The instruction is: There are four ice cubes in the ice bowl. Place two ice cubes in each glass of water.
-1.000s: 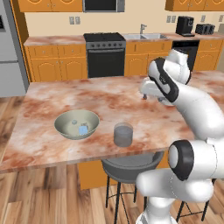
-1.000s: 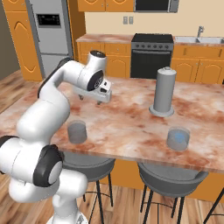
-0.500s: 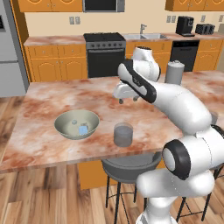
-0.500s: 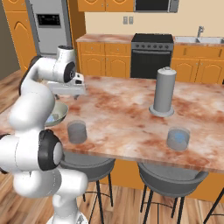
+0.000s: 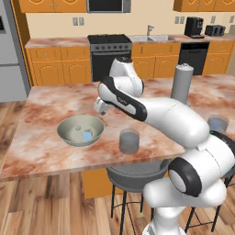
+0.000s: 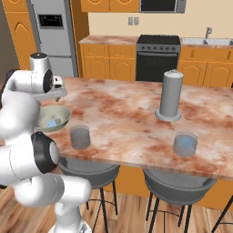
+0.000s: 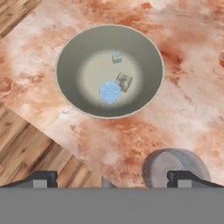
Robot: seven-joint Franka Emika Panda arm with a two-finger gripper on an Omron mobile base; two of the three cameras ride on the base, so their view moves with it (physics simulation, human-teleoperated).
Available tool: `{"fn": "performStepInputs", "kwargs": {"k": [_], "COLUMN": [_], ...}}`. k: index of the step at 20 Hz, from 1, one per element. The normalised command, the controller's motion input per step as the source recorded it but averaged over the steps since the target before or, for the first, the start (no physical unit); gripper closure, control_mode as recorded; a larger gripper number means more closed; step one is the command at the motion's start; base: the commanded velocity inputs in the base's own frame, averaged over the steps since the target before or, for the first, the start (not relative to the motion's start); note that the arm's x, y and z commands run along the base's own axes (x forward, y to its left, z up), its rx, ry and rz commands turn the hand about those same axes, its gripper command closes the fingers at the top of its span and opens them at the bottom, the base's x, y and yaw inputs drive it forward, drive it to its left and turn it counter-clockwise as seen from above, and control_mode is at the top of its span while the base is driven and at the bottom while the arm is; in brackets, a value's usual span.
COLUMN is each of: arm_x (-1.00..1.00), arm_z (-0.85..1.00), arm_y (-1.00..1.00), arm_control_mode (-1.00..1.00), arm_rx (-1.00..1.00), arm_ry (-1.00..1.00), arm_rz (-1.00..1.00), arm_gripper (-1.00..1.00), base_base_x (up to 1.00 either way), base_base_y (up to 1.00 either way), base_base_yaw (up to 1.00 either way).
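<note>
Sitting in the ice bowl (image 7: 70,94) are three ice cubes that I can make out: a bright light-blue one (image 7: 109,92) near the middle of the bowl floor, a greyer see-through one (image 7: 124,82) touching it, and a small pale one (image 7: 117,57) a bit apart from both. A fourth is in the farther glass of water.

The bowl itself sits on the marble island counter (image 5: 41,137) near its front edge. Just beside it is the nearer glass of water (image 5: 129,141), also close to the front edge. The other glass of water (image 6: 185,144) is well apart, toward the far end of the same counter. That farther glass has a light-blue cube in it; I can see none in the nearer one.

The gripper (image 5: 99,108) hangs above the counter, right over the back rim of the bowl, not touching anything. In the hand view its fingertips (image 7: 41,178) sit far apart at the bottom corners, so the jaws are spread wide with nothing between them.

A tall grey cylinder with a domed top (image 6: 169,95) stands further back on the counter.
</note>
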Motion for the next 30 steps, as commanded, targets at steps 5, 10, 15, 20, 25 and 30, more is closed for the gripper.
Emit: {"fn": "performStepInputs", "kwargs": {"k": [5, 10, 15, 20, 25, 30], "arm_x": [0.24, 0.36, 0.28, 0.17, 0.11, 0.14], "arm_z": [-0.18, -0.22, -0.36, -0.42, -0.38, -0.32], "arm_y": [0.66, 0.55, 0.27, 0.1, 0.0, 0.0], "arm_control_mode": [-1.0, -1.0, -1.0, -1.0, -1.0, -1.0], "arm_rx": [0.0, 0.0, 0.0, 0.0, 0.0, 0.0], "arm_ry": [-0.01, 0.0, 0.0, 0.0, 0.0, 0.0], "arm_rz": [0.21, 0.17, 0.09, 0.01, 0.0, 0.0], "arm_gripper": [-1.0, -1.0, -1.0, -1.0, -1.0, -1.0], "base_base_x": [0.0, 0.0, 0.0, 0.0, 0.0, 0.0], "base_base_y": [0.0, 0.0, 0.0, 0.0, 0.0, 0.0], "base_base_yaw": [0.0, 0.0, 0.0, 0.0, 0.0, 0.0]}}
